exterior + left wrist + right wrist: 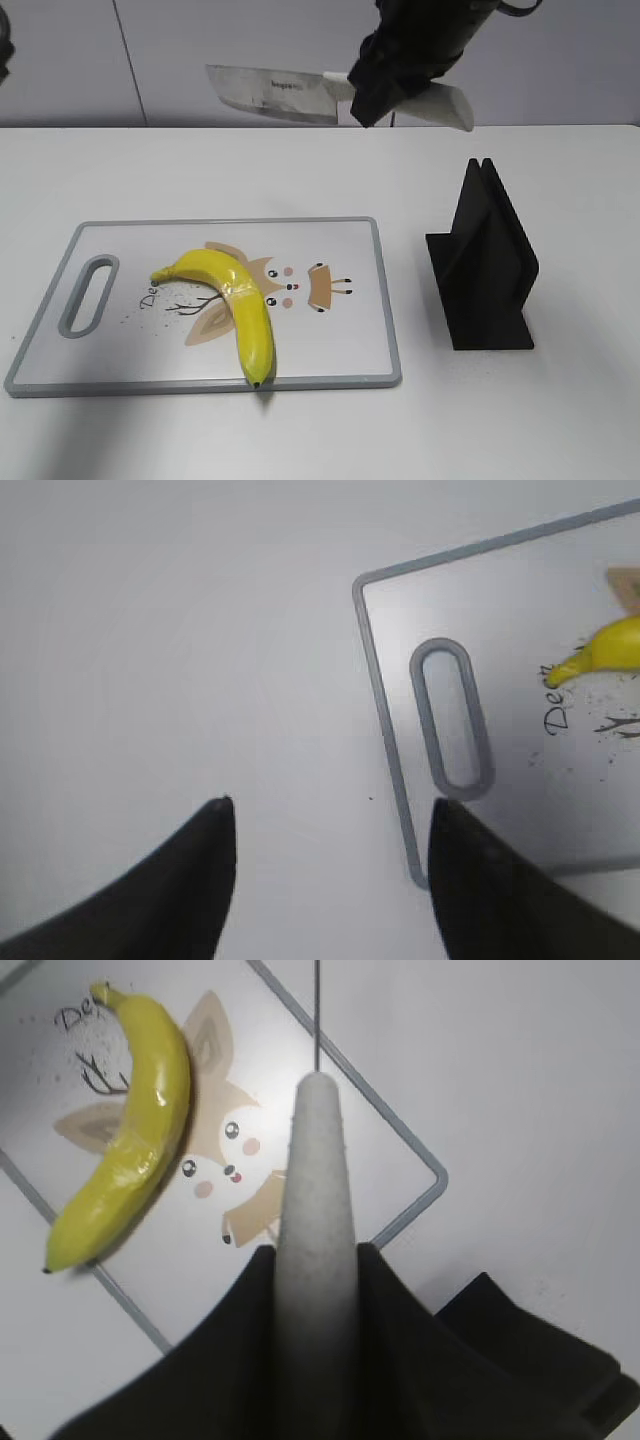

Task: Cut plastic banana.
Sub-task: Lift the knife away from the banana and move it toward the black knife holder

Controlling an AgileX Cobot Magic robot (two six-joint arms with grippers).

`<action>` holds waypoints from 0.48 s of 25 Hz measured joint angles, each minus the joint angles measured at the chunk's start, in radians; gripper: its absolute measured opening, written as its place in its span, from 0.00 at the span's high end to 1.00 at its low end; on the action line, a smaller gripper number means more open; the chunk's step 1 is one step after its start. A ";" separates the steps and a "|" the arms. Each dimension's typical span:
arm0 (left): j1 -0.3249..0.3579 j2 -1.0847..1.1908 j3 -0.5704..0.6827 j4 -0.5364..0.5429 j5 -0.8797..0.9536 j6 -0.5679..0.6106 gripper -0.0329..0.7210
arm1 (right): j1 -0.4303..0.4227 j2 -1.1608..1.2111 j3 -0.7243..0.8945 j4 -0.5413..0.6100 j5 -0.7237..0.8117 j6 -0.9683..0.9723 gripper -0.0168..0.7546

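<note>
On white table (200, 150): banana (235, 300) on board (340, 340); R gripper (400, 70) clamps knife (275, 93); L gripper (330, 825) open.

Right gripper (392, 82): matte black, angular, wrapped in dark fabric-like covering. Left gripper (330, 880): two black, tapered fingers (190, 880) with pointed tips.

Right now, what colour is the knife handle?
Pale grey-white handle, clamped between the black right fingers; clearest in the right wrist view.

A bare test bench, lab-like. A plain white surface (560, 420) meets grey wall panels (60, 60) at its far edge.
</note>
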State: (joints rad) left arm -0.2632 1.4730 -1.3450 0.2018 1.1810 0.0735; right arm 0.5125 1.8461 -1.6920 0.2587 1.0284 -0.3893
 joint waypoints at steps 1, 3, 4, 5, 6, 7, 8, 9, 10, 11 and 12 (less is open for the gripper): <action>0.036 0.000 -0.006 -0.027 0.014 -0.005 0.17 | 0.000 0.000 -0.015 -0.001 0.019 0.058 0.74; 0.102 0.000 -0.006 -0.090 0.028 -0.006 0.17 | 0.000 0.000 -0.043 -0.001 0.062 0.158 0.74; 0.137 0.000 -0.006 -0.119 0.033 -0.005 0.18 | 0.000 0.000 -0.052 -0.001 0.094 0.203 0.74; 0.170 -0.003 -0.005 -0.153 0.033 -0.004 0.18 | 0.000 -0.001 -0.055 -0.002 0.130 0.235 0.74; 0.201 -0.012 0.004 -0.185 0.032 0.002 0.18 | 0.000 -0.002 -0.055 -0.002 0.156 0.257 0.74; 0.223 -0.028 0.018 -0.209 0.032 0.011 0.18 | 0.000 -0.004 -0.054 -0.002 0.177 0.284 0.74; 0.243 -0.050 0.035 -0.223 0.032 0.023 0.18 | 0.000 -0.010 -0.048 -0.002 0.184 0.310 0.74; 0.256 -0.075 0.059 -0.233 0.033 0.029 0.18 | 0.000 -0.022 -0.037 -0.002 0.185 0.328 0.74; 0.260 -0.107 0.087 -0.236 0.033 0.036 0.18 | 0.000 -0.042 -0.017 -0.001 0.185 0.348 0.74; 0.264 -0.144 0.112 -0.237 0.034 0.041 0.18 | 0.000 -0.065 0.011 0.003 0.182 0.369 0.74; 0.265 -0.185 0.144 -0.237 0.034 0.051 0.18 | 0.000 -0.096 0.039 0.006 0.169 0.389 0.74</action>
State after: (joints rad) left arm 0.0015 1.2882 -1.2010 -0.0350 1.2145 0.1241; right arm 0.5125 1.7499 -1.6534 0.2648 1.1974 0.0000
